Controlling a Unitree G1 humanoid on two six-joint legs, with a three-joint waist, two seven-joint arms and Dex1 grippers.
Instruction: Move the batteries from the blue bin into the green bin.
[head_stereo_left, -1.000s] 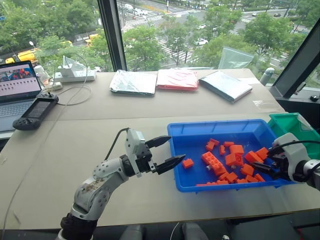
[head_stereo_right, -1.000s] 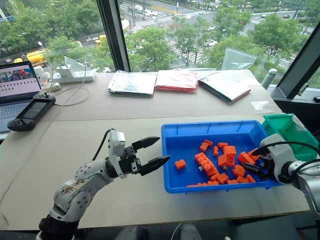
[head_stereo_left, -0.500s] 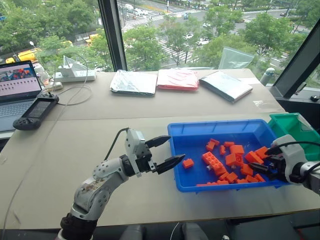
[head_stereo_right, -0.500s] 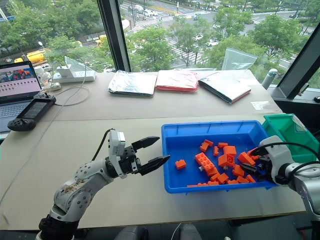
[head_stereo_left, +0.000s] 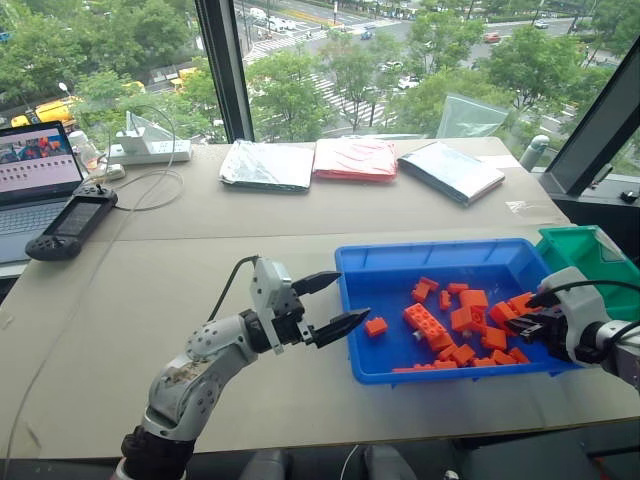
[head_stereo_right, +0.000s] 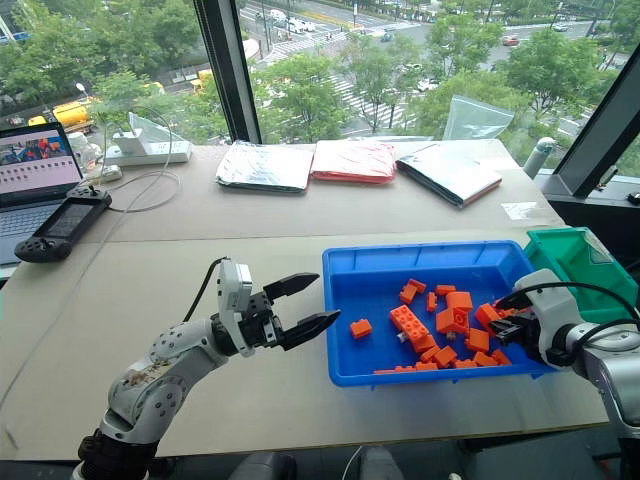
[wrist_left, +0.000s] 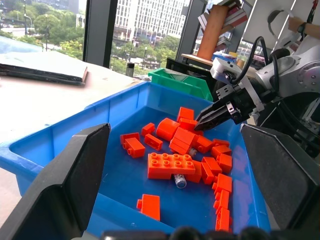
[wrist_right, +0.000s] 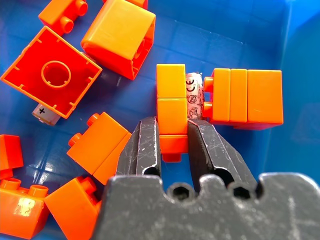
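Judging from what lies in view, the task looks to be at its start: no battery is seen leaving the blue bin (head_stereo_left: 350, 265), and the inside of the green bin (head_stereo_left: 590, 250) is too hidden to tell what it holds.

In the right wrist view the right gripper (wrist_right: 173, 137) has its jaws clenched on a narrow orange brick (wrist_right: 171, 109), not on a battery. One battery (wrist_right: 194, 95) lies just beyond the jaws, wedged between that brick and a wider orange brick (wrist_right: 247, 96), touching the far side of one black finger (wrist_right: 207, 145) or nearly so. A second battery (wrist_right: 46, 113) peeks from under a square red-orange brick (wrist_right: 47, 77), well off to the other side of the jaws.

Beside the blue bin's near corner the left gripper (head_stereo_left: 330, 303) hangs with jaws spread and nothing between them; a third battery (wrist_left: 179, 181) lies ahead of it, by the long studded brick (wrist_left: 171, 164). All three remain to be moved.
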